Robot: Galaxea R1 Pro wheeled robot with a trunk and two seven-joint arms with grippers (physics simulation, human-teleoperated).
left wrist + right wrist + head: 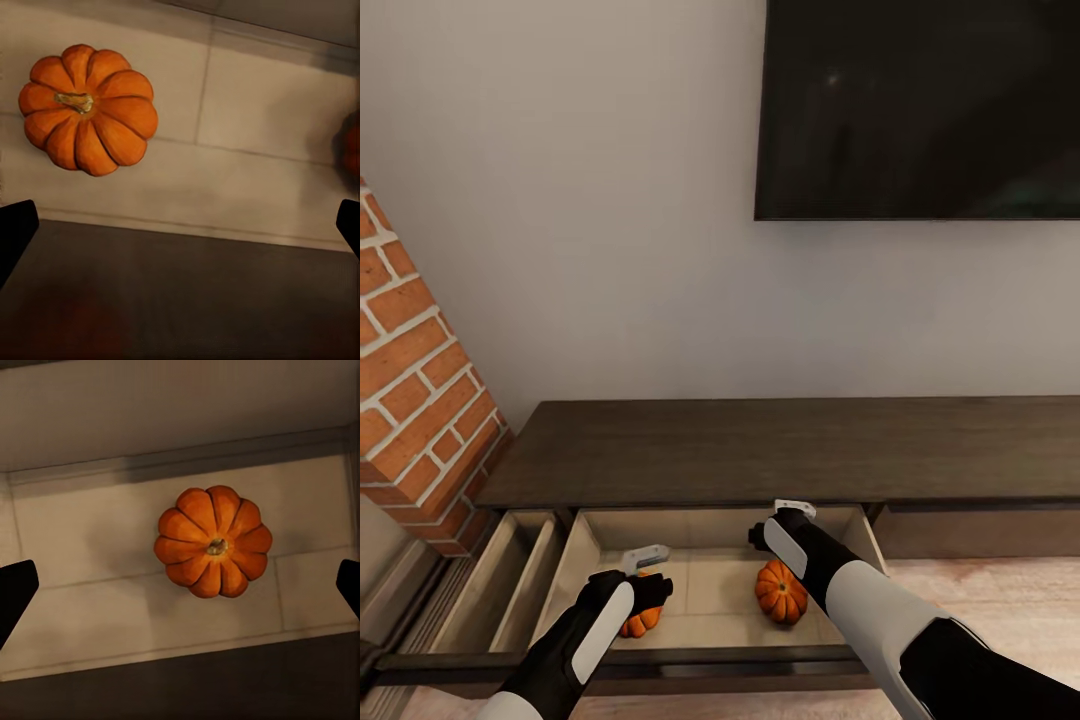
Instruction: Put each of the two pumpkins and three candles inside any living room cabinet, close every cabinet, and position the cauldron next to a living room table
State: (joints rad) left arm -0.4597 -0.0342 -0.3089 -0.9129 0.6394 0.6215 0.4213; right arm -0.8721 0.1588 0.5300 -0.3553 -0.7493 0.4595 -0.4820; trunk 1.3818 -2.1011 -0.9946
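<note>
The dark-brown cabinet (780, 450) has a wide drawer (710, 585) pulled out, and two orange pumpkins lie on its pale floor. My left gripper (650, 592) hangs open over the left pumpkin (642, 624) (88, 109), off to one side of it, near the drawer's dark front edge (180, 300). The right pumpkin (781, 592) (214, 541) lies just below my open right gripper (762, 537), and also at the left wrist view's edge (351, 150). Both wrist views show black fingertips (15, 232) (15, 592) far apart with nothing between. Candles, cauldron and table are out of view.
A narrower compartment (500, 580) stands open left of the drawer. A brick column (410, 380) rises at the left. A dark TV (920, 110) hangs on the wall above the cabinet. Wooden floor (980, 590) lies to the right.
</note>
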